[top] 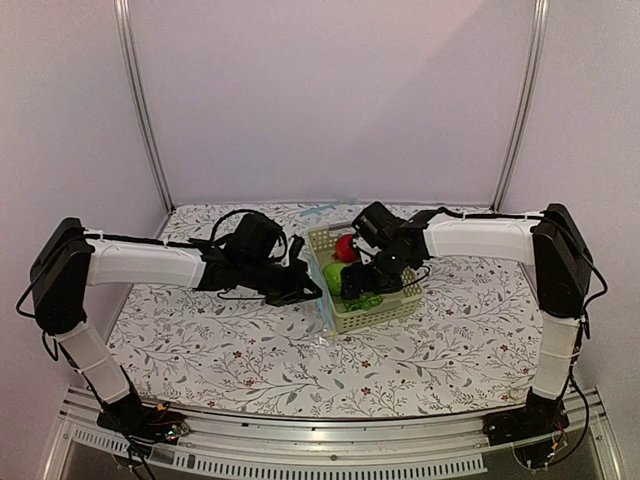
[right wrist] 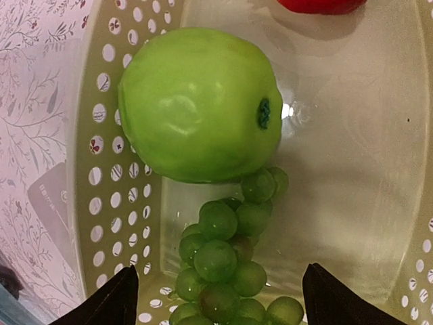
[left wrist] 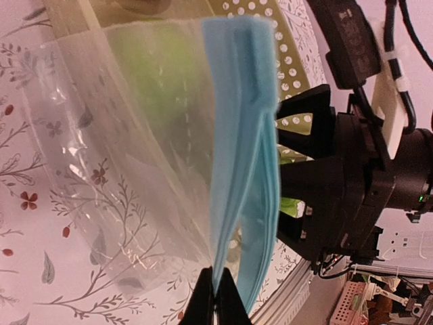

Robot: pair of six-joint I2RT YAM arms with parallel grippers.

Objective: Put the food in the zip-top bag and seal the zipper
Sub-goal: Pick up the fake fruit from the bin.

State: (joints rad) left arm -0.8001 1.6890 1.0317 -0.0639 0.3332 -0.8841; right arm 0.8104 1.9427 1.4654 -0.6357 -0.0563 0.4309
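Over the pale green basket [right wrist: 108, 203], the right pincer [right wrist: 223, 305] gapes near the green apple [right wrist: 199, 101] and grapes [right wrist: 223, 257] — the left pincer [left wrist: 216, 301] clenches the zip-top bag's [left wrist: 135, 169] zipper [left wrist: 243, 135].

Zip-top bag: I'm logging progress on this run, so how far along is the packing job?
Done: the left hand pinches the zip-top bag by its zipper. In hand: the right hand hangs open over the grapes beside the green apple in the basket. Left: both it and the red apple are in the basket, so packing and sealing remain.
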